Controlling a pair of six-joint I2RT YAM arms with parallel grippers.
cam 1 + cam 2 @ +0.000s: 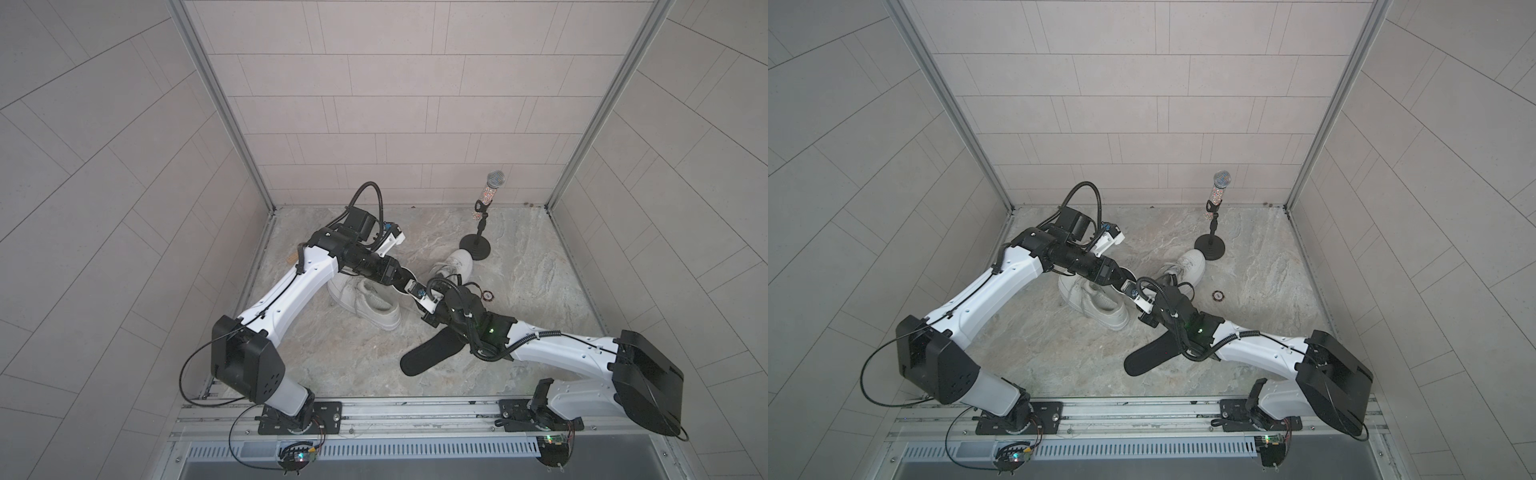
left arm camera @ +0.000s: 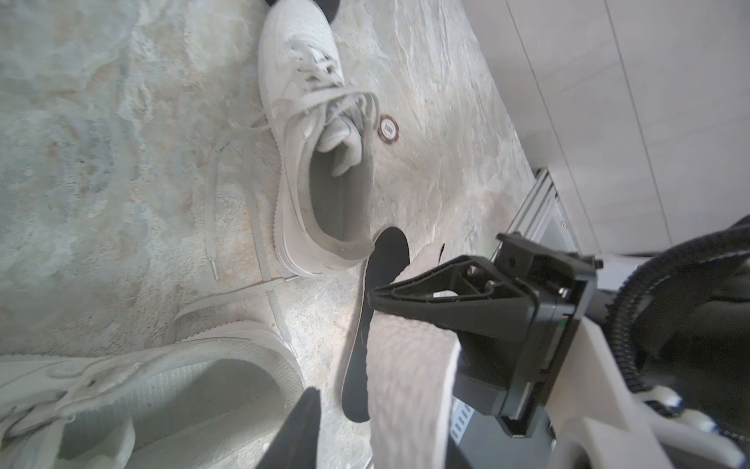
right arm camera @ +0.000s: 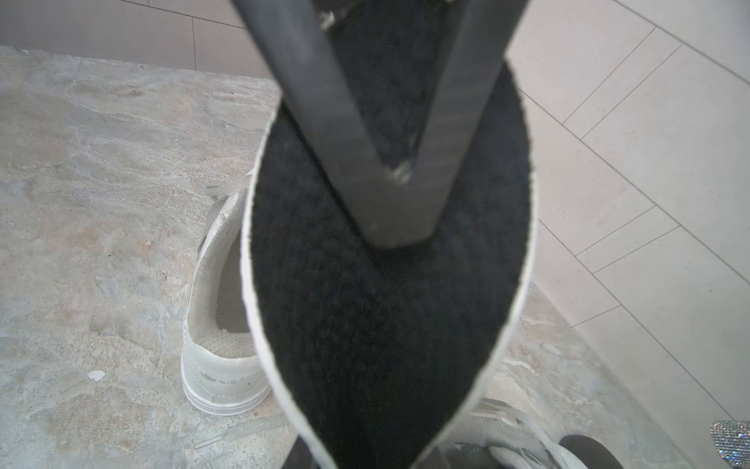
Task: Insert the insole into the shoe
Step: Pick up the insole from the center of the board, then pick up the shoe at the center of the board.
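Insole (image 2: 406, 365) held up just beside the white shoe (image 1: 374, 309)
Right gripper (image 2: 377, 295) is clamped on the insole, between the white shoe and the other shoe (image 1: 457, 264); left gripper (image 2: 381, 426) jaws stand apart around it, one finger clear; a second insole (image 1: 432, 353) lies flat near the white shoe.

no text can be read; the chip (image 2: 389, 129) bears a mark, too blurred.

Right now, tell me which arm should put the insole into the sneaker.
Right. The right gripper is clamped on the lifted insole, and a white sneaker shows its open mouth just beside it in the right wrist view. The left gripper has its fingers apart around that insole, gripping nothing.
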